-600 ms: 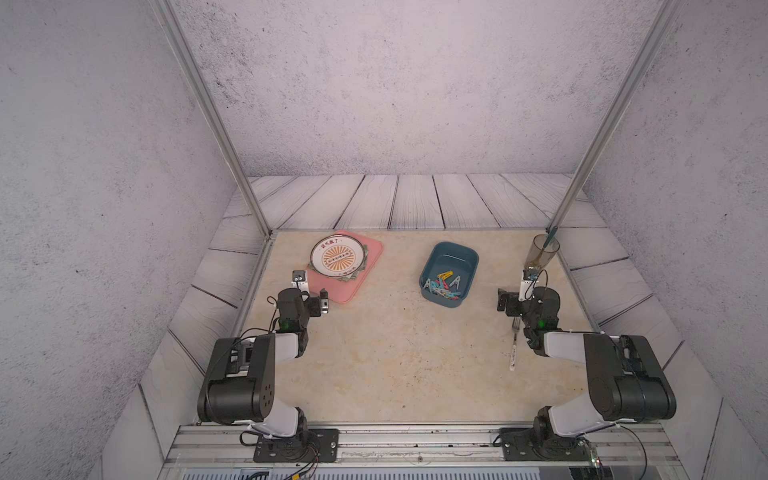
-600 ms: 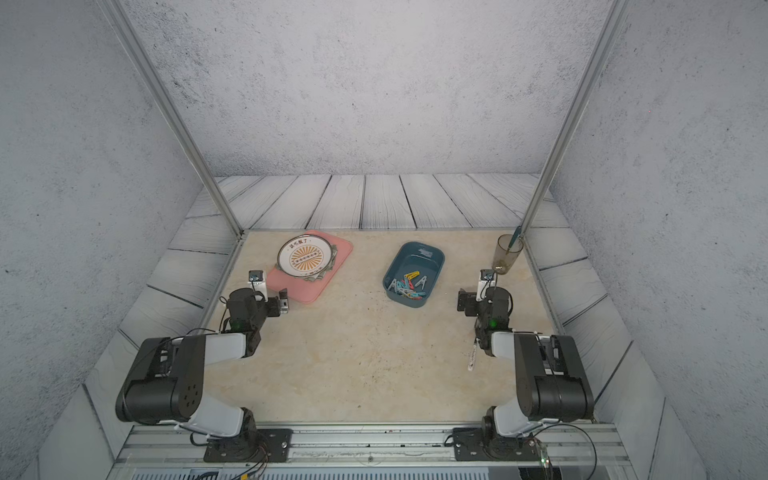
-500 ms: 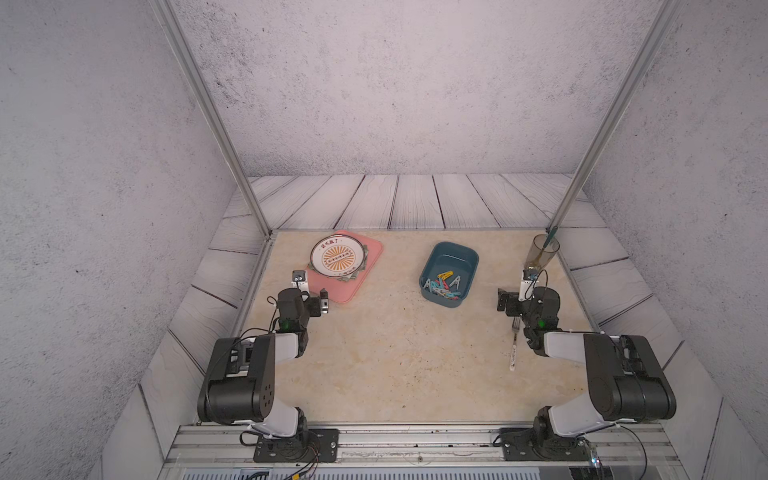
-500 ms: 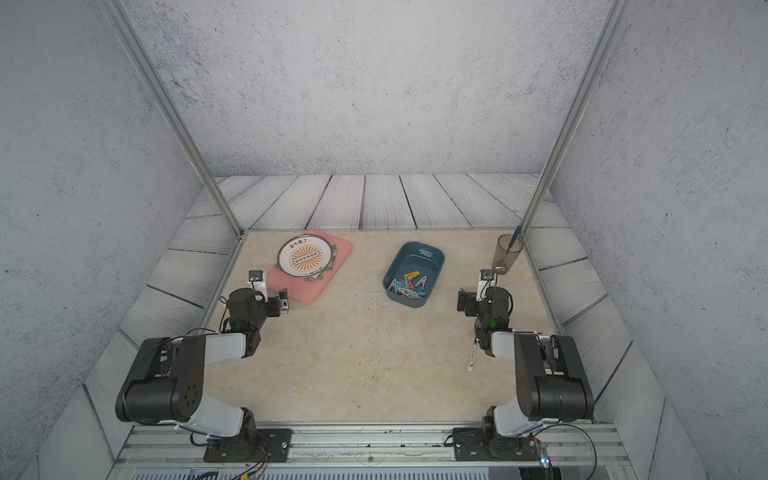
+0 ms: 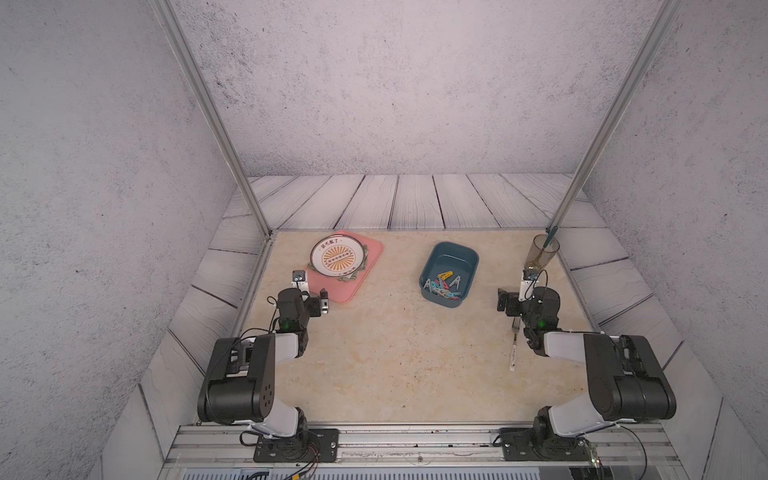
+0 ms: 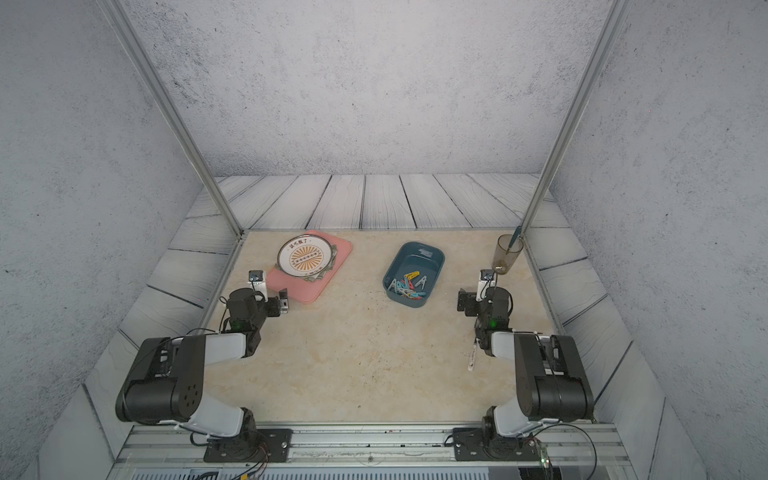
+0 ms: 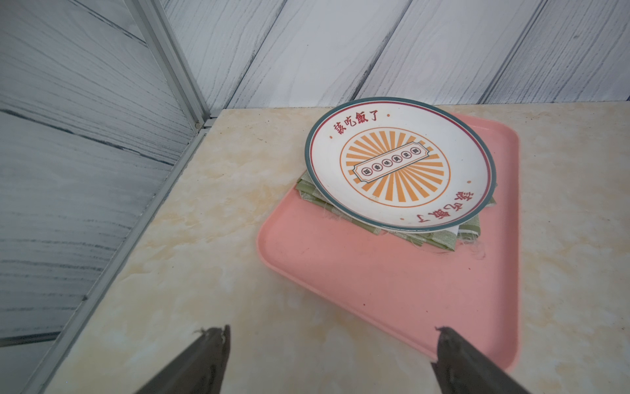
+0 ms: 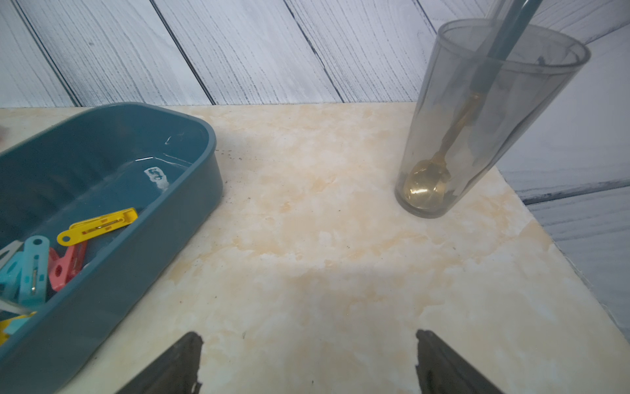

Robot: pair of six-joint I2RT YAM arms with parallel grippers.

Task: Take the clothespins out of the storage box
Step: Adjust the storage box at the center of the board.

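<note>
The dark teal storage box [image 5: 454,247] [image 6: 420,246] stands at the back middle of the table. Several clothespins [image 5: 442,286] [image 6: 408,285] in yellow, red, teal-blue and grey lie heaped at its near end. In the right wrist view the storage box [image 8: 153,245] fills one side, with a yellow clothespin [image 8: 97,225] on top of the heap. My right gripper [image 5: 519,297] [image 8: 308,336] rests low to the right of the box, open and empty. At the table's left side my left gripper [image 5: 311,293] [image 7: 332,331] is open and empty, by the near corner of the pink tray.
A pink tray [image 5: 353,286] [image 7: 392,290] at the back left carries a round plate [image 5: 336,255] on a folded green cloth [image 7: 402,235]. A clear cup [image 5: 540,253] [image 8: 477,119] holding a spoon stands at the back right. A white-handled fork [image 5: 514,347] lies beside my right arm.
</note>
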